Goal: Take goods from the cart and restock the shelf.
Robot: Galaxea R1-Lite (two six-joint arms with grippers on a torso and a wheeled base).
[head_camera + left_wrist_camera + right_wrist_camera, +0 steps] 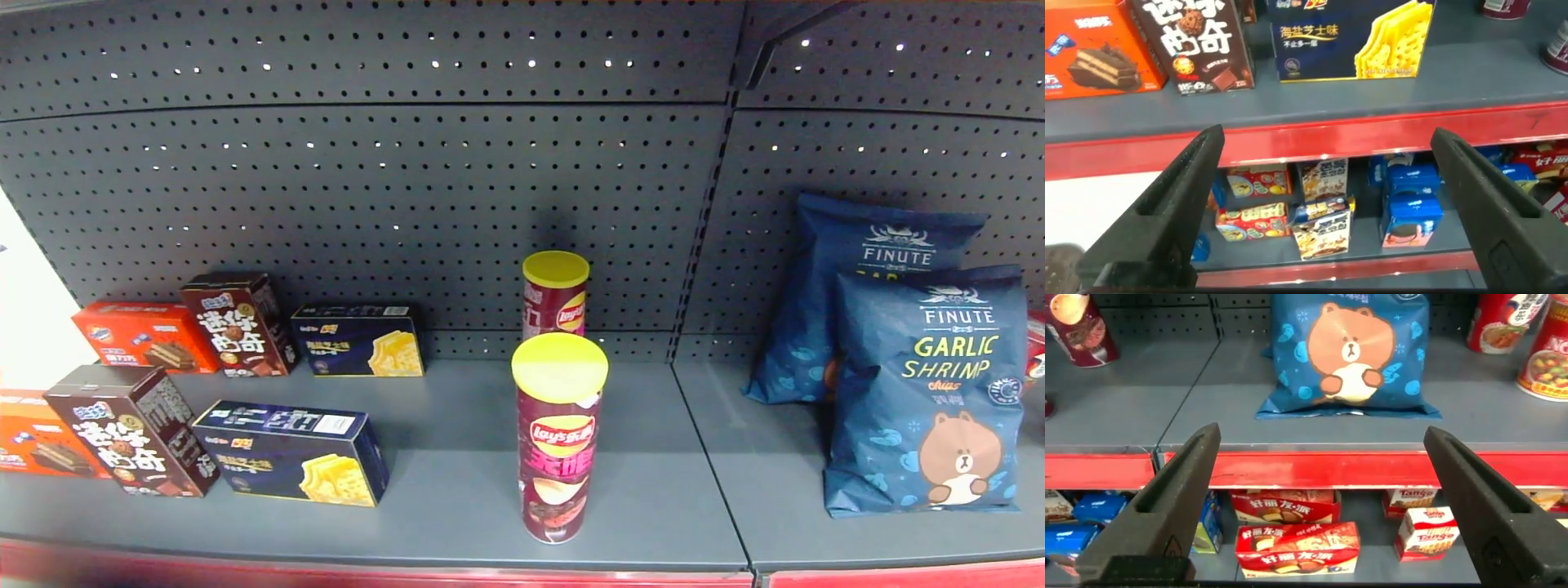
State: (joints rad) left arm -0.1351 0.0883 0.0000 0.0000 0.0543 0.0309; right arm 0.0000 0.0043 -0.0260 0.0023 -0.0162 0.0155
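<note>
Front chip can (560,433): stands upright on the grey shelf (457,498) near its red front edge, yellow lid on top.

Rear chip can (555,294): stands straight behind the front chip can, against the pegboard back, well apart from it.

Left of the front chip can: lies a navy box (294,453), then a brown box (135,429) touching it, then an orange box (33,445) at the far end. Repeats farther back in a second row of the same three kinds.

Right of the front chip can: leans a blue bear bag (927,392) upright, overlapping a second blue bag (849,278) behind it.

Left gripper (1323,212): hangs released, fingers spread wide, holds nothing; sits out in front of the red edge, left of the front chip can and lower.

Right gripper (1323,506): hangs released too, spread wide and bare; sits before the red edge to the right of the front chip can, facing the bear bag.
</note>
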